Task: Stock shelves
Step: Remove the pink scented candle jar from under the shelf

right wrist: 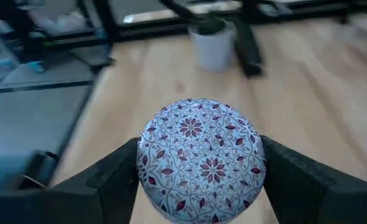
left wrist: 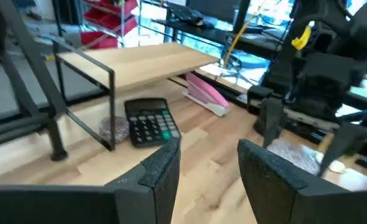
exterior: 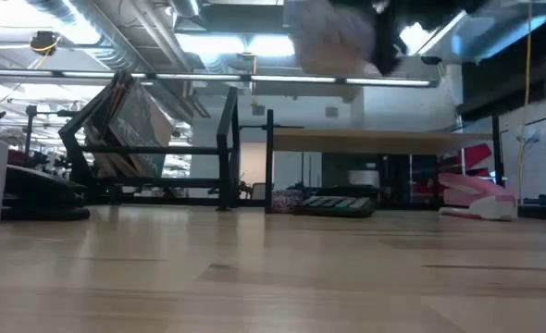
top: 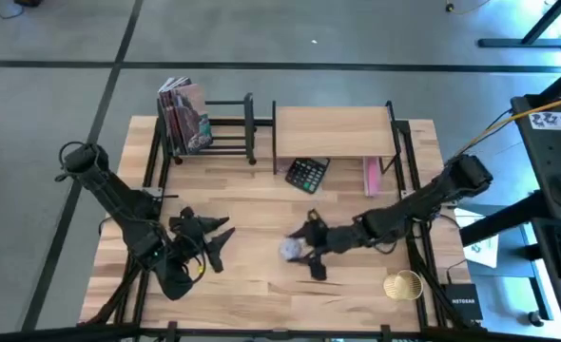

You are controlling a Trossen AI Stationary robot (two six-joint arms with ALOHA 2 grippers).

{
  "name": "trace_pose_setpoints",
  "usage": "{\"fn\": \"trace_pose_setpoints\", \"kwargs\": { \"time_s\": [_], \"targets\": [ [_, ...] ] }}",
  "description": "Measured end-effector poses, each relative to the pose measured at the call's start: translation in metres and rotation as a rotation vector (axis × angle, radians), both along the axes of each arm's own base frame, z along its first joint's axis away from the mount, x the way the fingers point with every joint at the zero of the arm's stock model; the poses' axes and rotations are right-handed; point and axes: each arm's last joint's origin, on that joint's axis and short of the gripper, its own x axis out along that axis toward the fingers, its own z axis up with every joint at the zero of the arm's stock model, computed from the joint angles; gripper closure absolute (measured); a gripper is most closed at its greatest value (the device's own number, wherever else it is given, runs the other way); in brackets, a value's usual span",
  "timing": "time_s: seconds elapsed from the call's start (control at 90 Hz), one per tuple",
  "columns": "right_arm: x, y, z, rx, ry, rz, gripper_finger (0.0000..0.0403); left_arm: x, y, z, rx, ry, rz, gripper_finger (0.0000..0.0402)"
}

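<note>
Patterned round tin [right wrist: 201,158] clamped in right gripper [top: 304,249], off the table, near-centre. Board shelf [top: 334,129] far centre-right, calculator [top: 307,174] and pink stapler [top: 371,177] under it. Book rack [top: 225,125] far left, holds books [top: 185,114]. Left gripper [top: 216,238] near-left, fingers apart, empty.

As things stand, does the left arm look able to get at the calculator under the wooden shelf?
Probably yes. The left pincer is open and empty, and bare tabletop lies between it and the calculator, which sticks out from under the wooden shelf. The right pincer, holding the patterned tin, sits off to the side.
</note>
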Motion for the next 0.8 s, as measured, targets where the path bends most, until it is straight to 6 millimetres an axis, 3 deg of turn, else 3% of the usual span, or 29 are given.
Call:
{"fn": "trace_pose_setpoints", "kwargs": {
  "time_s": [0.378,0.622,0.8],
  "targets": [
    [0.12,0.056,-0.033,-0.043,-0.026,0.231,0.0142,-0.019,-0.022,0.004,-0.011,-0.066,-0.067,0.0259],
    [0.194,0.062,-0.061,-0.058,-0.04,0.213,0.0142,-0.022,-0.024,0.004,-0.032,-0.096,-0.062,0.0259],
    [0.228,0.056,-0.085,-0.041,-0.06,0.191,0.0142,-0.022,-0.024,0.004,-0.053,-0.088,-0.075,0.0259]
  ]
}}
